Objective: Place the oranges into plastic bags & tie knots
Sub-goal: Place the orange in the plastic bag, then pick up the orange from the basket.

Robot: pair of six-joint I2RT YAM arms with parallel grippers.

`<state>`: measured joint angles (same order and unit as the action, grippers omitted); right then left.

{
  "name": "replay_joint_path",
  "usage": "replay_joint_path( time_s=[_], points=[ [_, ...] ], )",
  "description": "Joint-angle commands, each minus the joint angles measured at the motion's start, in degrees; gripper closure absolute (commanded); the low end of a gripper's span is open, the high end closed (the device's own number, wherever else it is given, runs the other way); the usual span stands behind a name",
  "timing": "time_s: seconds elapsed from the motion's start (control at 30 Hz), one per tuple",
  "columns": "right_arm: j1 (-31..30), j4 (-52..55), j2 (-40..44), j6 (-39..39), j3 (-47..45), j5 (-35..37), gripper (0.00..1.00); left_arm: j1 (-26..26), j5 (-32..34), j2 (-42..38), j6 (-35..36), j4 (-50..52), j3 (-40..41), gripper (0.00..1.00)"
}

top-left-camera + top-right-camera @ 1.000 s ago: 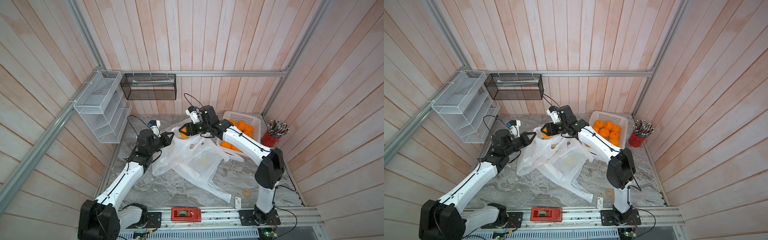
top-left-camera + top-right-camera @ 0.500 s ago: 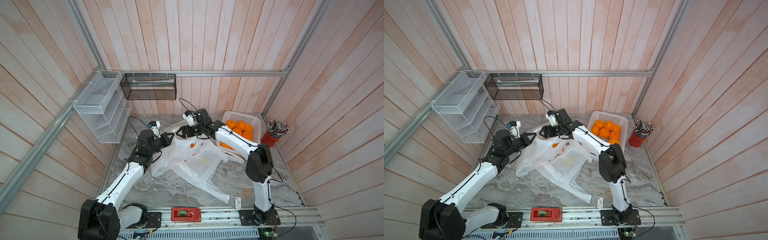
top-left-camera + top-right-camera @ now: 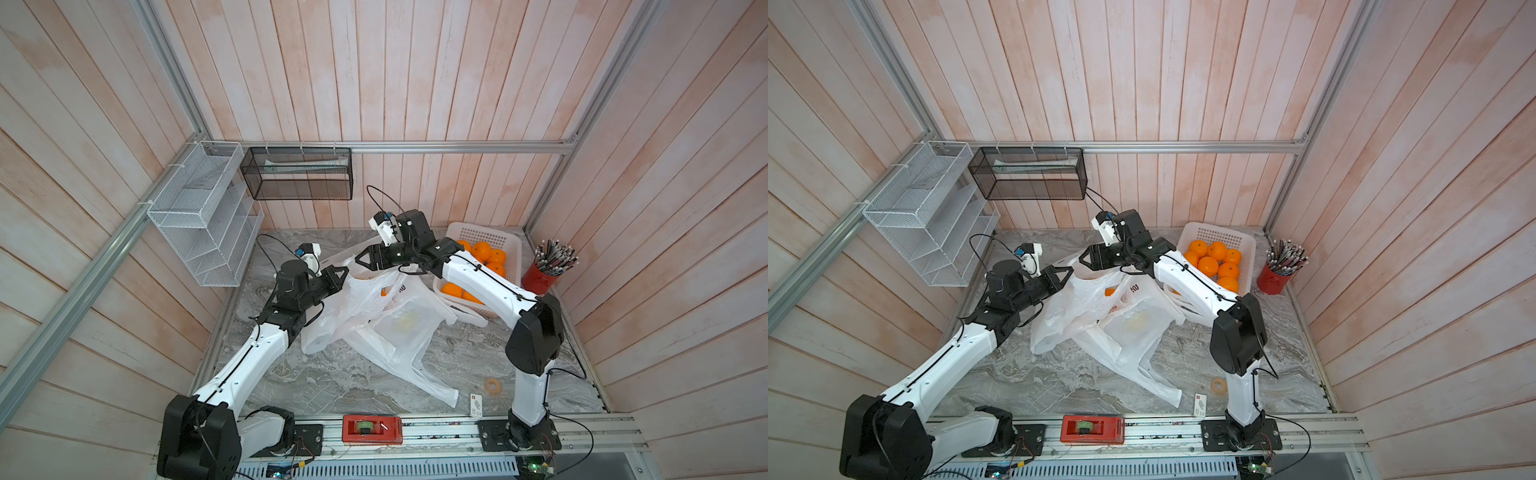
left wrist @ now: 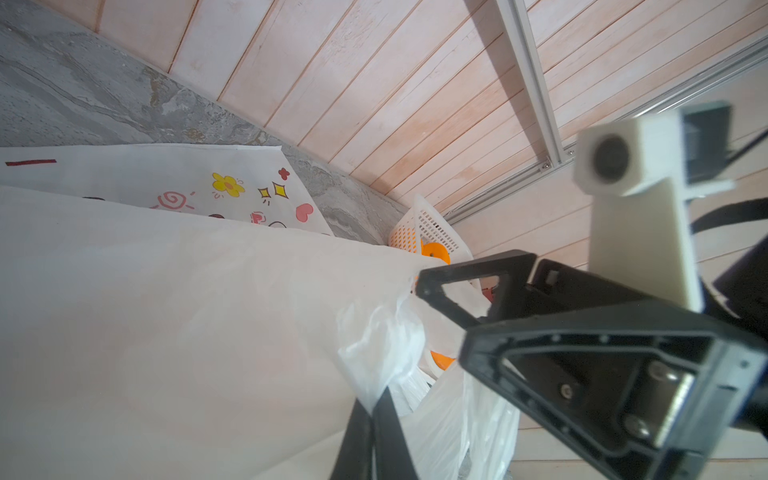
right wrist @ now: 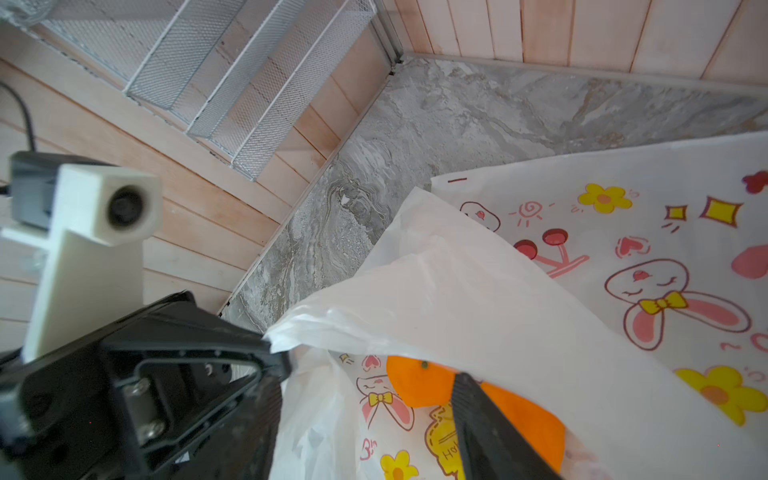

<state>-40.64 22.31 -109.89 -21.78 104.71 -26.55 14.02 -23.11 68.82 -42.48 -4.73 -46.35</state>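
Left gripper (image 3: 341, 275) fingers pressed together, pinching the rim of the open plastic bag (image 3: 353, 299), right gripper (image 3: 360, 261) fingers spread and empty over its mouth, oranges (image 5: 419, 386) inside it, more in the white basket (image 3: 1246, 241); yellow bubble (image 5: 444, 436) print starts "Ho", rest unreadable.

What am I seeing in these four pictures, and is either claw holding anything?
Two white robot arms work over a marble table. Two pictures look down from one overhead camera pair; two come from wrist cameras. On the table: printed plastic bags, a white basket of oranges, a red cup of pencils. The left gripper is shut on the rim of one bag, holding it open. The right gripper hangs open and empty over its mouth; two more oranges lie inside.
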Motion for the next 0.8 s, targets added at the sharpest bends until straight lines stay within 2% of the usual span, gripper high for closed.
replay_joint_path(
  time_s=[0.0, 0.1, 0.27, 0.53, 0.77],
  points=[
    [-0.14, -1.49, 2.75, -0.41, -1.26, -2.46, 0.41, -0.29, -1.26, 0.51, 0.74, -1.58, 0.82, 1.00],
    [-0.06, -1.47, 4.89, 0.36, -1.69, -1.64, 0.46, -0.30, -0.94, 0.52, 0.64, -1.52, 1.00, 1.00],
    [3.35, -0.43, 10.64, 1.33, -4.96, 3.50, 0.43, -0.30, 0.37, 0.08, 0.81, -0.90, 1.26, 1.00],
    [18.53, 2.47, 19.24, 3.18, -17.80, 10.82, 0.30, -0.31, 0.61, -0.22, 0.82, -0.58, 1.44, 1.00],
    [28.82, 6.61, 17.80, 10.75, -22.26, 20.90, 0.19, -0.31, 0.94, -0.61, 1.34, 0.19, 1.16, 1.00]
  ],
)
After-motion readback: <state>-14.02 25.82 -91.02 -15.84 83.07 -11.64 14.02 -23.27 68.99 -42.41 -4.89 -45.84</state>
